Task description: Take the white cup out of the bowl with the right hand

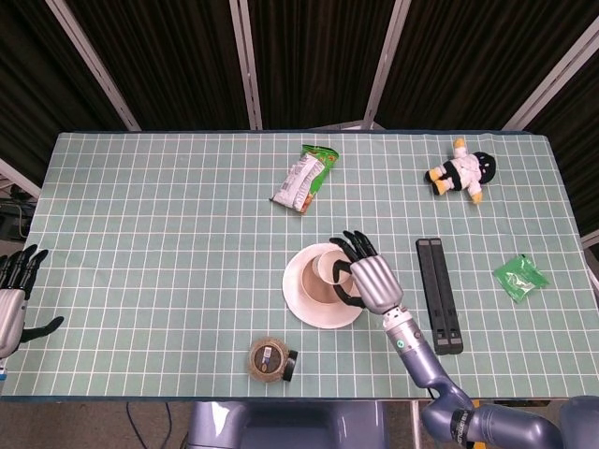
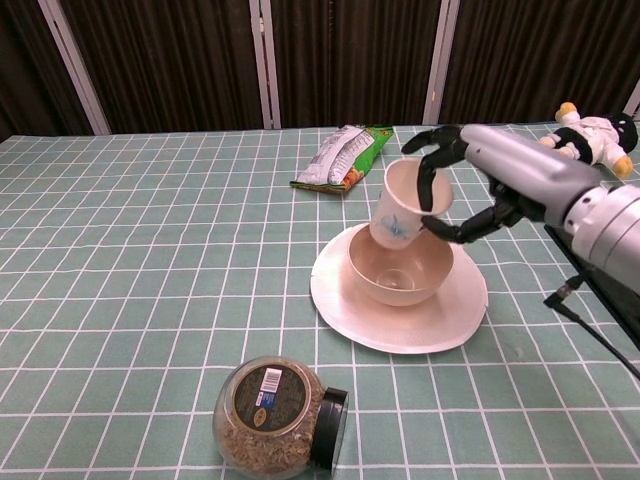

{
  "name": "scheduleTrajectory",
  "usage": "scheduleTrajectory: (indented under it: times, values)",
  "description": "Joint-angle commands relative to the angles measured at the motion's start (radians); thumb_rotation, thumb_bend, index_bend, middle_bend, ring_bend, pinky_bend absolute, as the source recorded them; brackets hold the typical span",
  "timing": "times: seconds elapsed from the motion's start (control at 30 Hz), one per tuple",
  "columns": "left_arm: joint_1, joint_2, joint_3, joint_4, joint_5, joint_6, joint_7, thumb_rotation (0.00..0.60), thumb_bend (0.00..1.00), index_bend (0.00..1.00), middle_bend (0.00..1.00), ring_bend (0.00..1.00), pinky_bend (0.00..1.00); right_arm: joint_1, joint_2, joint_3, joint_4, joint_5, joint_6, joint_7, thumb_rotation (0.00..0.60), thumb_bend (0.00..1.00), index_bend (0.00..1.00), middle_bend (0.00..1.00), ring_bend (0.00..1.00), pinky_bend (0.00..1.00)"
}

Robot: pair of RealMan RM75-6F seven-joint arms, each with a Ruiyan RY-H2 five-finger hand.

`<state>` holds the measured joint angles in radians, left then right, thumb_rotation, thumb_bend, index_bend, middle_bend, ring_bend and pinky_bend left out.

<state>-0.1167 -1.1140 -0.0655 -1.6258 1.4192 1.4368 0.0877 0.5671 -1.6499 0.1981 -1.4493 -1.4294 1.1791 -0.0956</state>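
My right hand (image 2: 492, 175) (image 1: 369, 276) grips the white cup (image 2: 408, 204) (image 1: 329, 270), fingers inside the rim and thumb on the outer wall. The cup hangs tilted in the air just above the pink bowl (image 2: 396, 276) (image 1: 318, 292), clear of it. The bowl stands on a white plate (image 2: 400, 318) (image 1: 301, 309). My left hand (image 1: 13, 295) rests open at the table's left edge, far from the bowl, seen only in the head view.
A jar (image 2: 270, 415) (image 1: 270, 360) lies on its side near the front edge. A snack bag (image 2: 344, 155) (image 1: 303, 178) lies behind the plate. A plush toy (image 2: 588, 135) (image 1: 462, 170), a black bar (image 1: 438, 294) and a green packet (image 1: 520, 276) lie to the right.
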Motion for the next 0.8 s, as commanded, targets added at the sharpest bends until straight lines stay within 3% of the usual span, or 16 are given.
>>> scheduleTrajectory:
  times: [0.03, 0.2, 0.4, 0.8]
  values:
    - [0.000, 0.000, 0.000, -0.001, 0.001, 0.002, 0.000, 0.600, 0.00, 0.00, 0.00, 0.00, 0.00, -0.022, 0.073, 0.037, -0.069, 0.016, 0.044, -0.021, 0.600, 0.34, 0.62, 0.12, 0.00, 0.00]
    - [0.001, 0.000, 0.001, -0.004, 0.005, 0.005, 0.004, 0.600, 0.00, 0.00, 0.00, 0.00, 0.00, -0.051, 0.148, 0.058, -0.101, 0.065, 0.061, -0.043, 0.600, 0.34, 0.62, 0.12, 0.00, 0.00]
    - [-0.001, -0.004, 0.004, -0.008, 0.009, 0.005, 0.022, 0.600, 0.00, 0.00, 0.00, 0.00, 0.00, -0.072, 0.184, 0.041, -0.071, 0.140, 0.021, -0.067, 0.600, 0.34, 0.63, 0.12, 0.00, 0.00]
    - [-0.004, -0.006, 0.002, -0.007, -0.006, -0.005, 0.038, 0.600, 0.00, 0.00, 0.00, 0.00, 0.00, -0.044, 0.105, 0.014, 0.065, 0.273, -0.096, -0.131, 0.600, 0.34, 0.63, 0.12, 0.00, 0.00]
